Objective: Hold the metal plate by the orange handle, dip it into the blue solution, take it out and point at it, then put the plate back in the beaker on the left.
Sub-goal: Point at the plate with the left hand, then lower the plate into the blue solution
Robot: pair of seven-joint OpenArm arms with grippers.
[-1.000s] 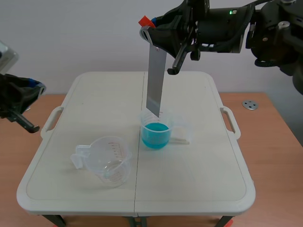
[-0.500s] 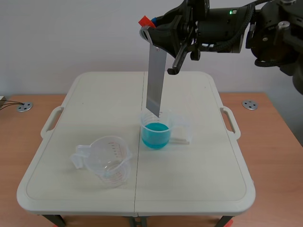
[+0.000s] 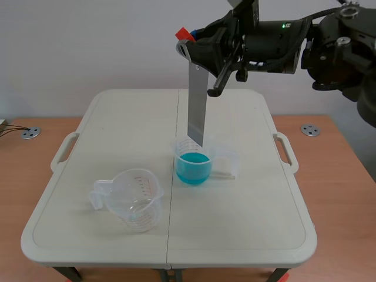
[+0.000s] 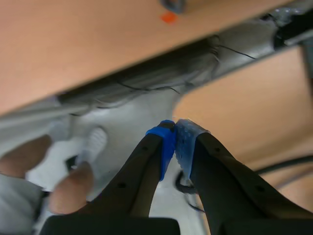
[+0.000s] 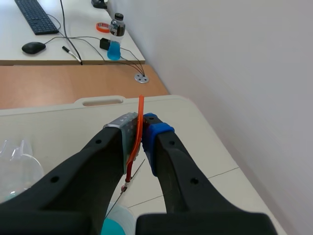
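While above blue solution, metal plate upright.

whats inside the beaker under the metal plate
The beaker holds blue solution, about half full. The metal plate hangs with its bottom edge at the rim, above the liquid, and covers part of the back rim. Whether its tip is wet cannot be seen.

The scene camera faces the table from its near side; the raised right wrist camera overlooks it leftward, the left points elsewhere.
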